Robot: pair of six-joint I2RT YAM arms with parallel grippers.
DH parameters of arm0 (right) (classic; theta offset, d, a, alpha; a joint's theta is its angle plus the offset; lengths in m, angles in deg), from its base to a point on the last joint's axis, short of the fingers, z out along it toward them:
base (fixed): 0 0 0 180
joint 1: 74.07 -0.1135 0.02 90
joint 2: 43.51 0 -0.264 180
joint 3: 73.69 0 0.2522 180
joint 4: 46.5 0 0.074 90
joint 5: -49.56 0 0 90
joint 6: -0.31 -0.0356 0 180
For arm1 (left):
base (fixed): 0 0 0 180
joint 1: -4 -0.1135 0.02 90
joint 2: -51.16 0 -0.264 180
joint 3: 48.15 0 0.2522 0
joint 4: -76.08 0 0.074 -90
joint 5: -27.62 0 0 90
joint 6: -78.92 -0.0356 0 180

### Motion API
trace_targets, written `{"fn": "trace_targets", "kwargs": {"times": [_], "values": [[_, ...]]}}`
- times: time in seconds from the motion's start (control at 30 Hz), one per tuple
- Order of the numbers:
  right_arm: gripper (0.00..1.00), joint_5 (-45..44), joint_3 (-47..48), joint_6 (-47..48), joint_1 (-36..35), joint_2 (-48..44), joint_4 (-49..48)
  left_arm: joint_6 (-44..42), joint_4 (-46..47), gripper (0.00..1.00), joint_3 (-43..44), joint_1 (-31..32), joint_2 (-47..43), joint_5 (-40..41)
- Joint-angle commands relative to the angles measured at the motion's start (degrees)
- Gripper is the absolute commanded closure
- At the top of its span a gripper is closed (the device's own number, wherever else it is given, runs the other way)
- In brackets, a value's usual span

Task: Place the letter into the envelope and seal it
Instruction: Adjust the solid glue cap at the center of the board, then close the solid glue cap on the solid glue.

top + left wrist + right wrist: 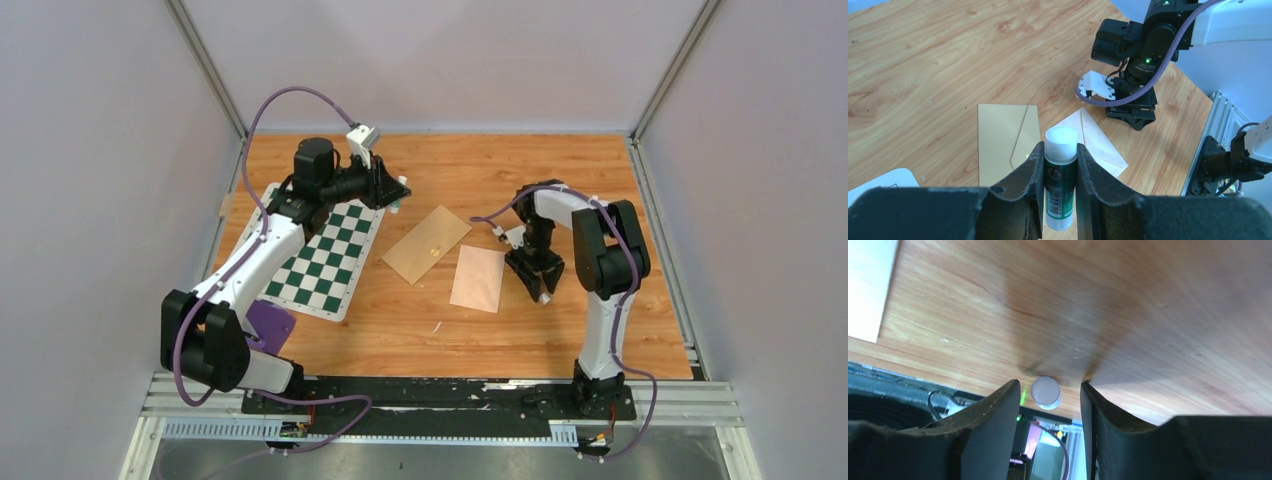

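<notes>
The table [560, 170] is seen as smooth varnished wood with a light sheen. The tan envelope [1000, 135], at the centre of the frame, looks like matt paper. The glue stick [1060, 185] is glossy plastic. The fingers [1020, 185] beside it are matt black and rough.

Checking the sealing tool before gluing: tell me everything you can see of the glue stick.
The glue stick is a small cylinder, plastic by its look: dark green labelled body with a barcode, white near end. The left gripper clamps its sides between its fingers; it lies across them, white end pointing toward the wrist camera, apparently raised off the wooden table. Nothing else touches it.
</notes>
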Motion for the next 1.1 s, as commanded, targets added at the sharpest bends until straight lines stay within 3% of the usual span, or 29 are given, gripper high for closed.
{"fn": "trace_targets", "kwargs": {"times": [0.0,0.37,0.57,0.77,1.07], "values": [[0.50,-0.49,-1.85,-0.02,0.66,-6.21,-14.85,-0.34,0.44,1.00,2.44,0.13,0.16,-0.27],[0.46,5.78,-28.32,1.77,6.31,-30.31,-35.48,1.18,1.58,1.00,3.65,0.13,1.85,-1.26],[0.47,6.10,-31.31,3.52,11.26,-31.90,-39.20,1.32,1.34,1.00,4.43,0.22,2.49,-1.44],[0.51,8.44,-31.95,5.29,11.48,-32.58,-42.10,1.35,1.08,1.00,4.29,0.39,2.32,-1.41],[0.50,6.82,-36.95,8.56,11.89,-37.01,-41.23,0.46,0.39,1.00,4.52,0.40,1.99,-1.25]]}}
